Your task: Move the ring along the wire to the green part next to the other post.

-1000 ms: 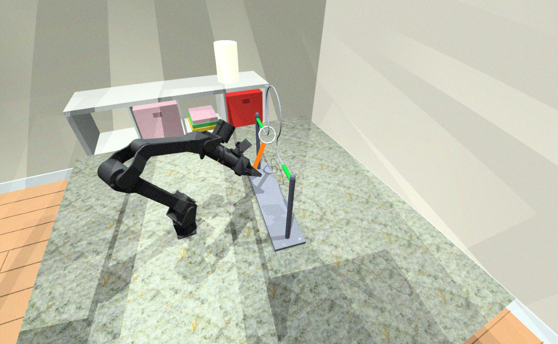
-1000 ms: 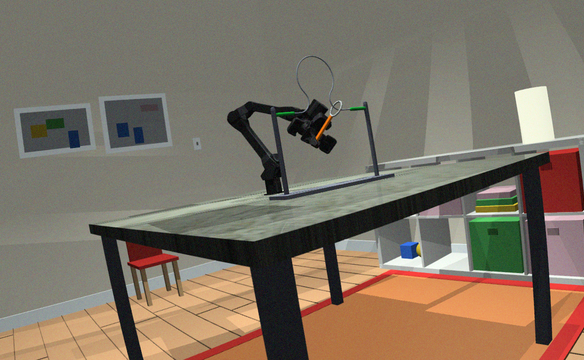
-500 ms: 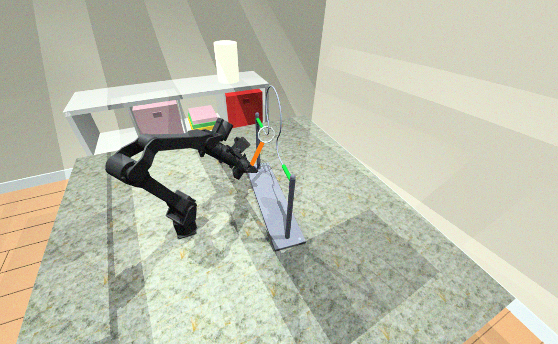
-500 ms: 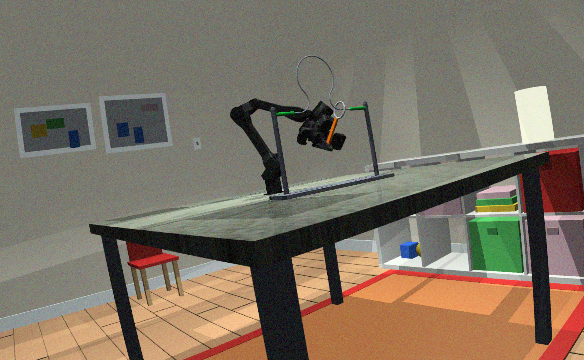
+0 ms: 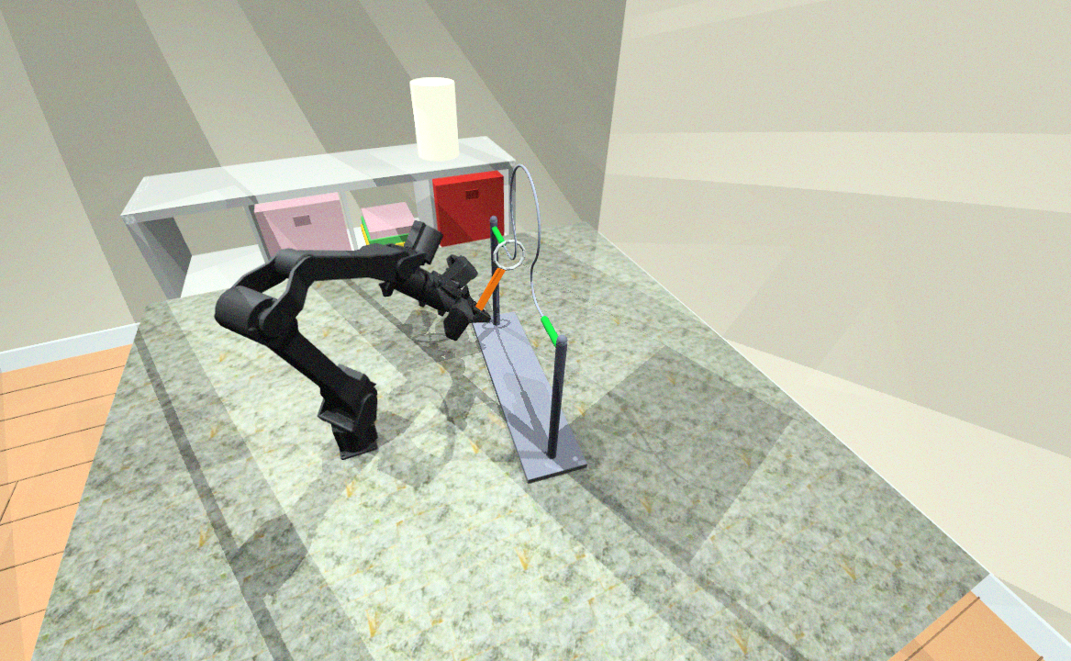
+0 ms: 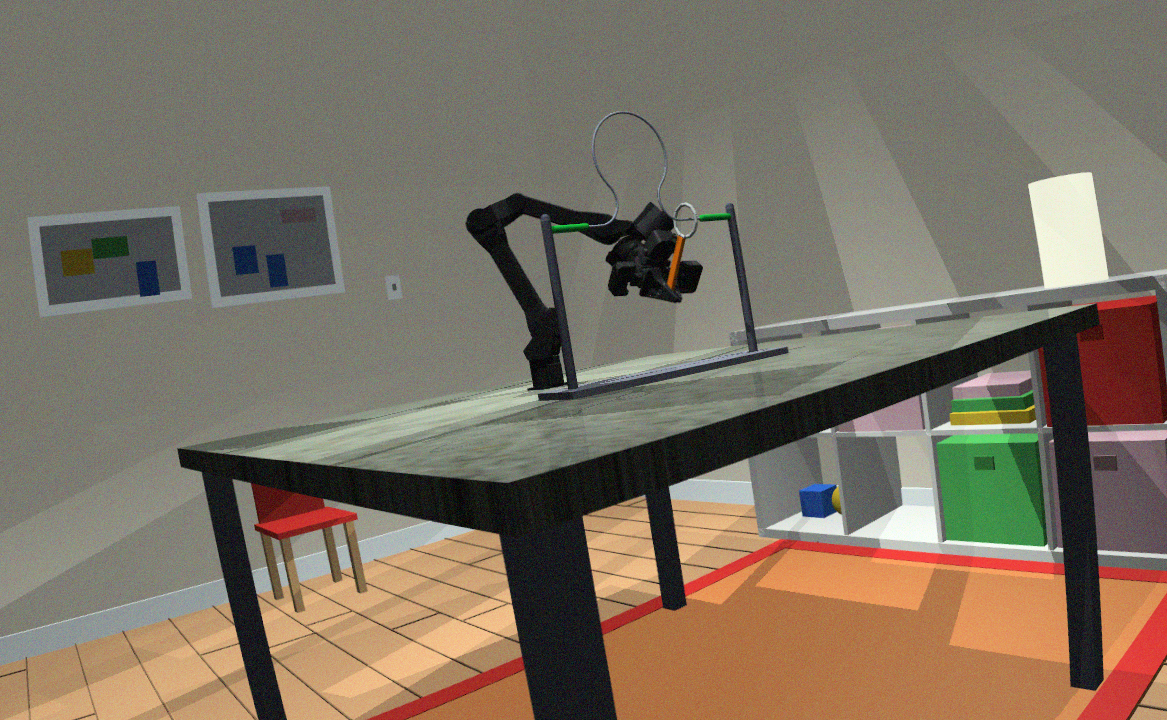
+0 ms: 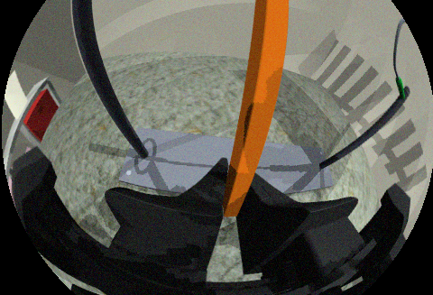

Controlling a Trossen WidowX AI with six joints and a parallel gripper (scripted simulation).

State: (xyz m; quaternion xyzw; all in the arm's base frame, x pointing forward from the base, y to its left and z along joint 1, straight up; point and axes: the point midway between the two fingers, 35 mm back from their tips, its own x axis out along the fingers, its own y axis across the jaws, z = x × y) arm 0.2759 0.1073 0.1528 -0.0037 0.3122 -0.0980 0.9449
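My gripper is shut on the lower end of the orange handle. The handle slants up to the ring. The ring is around the wire beside the inner end of the far green part; whether it touches the wire is too small to tell. The thin grey wire arches up and down to the near green part. In the wrist view most of the ring is out of frame.
The far post stands close beyond my gripper. The near post stands at the other end of the base plate. A shelf is behind the table.
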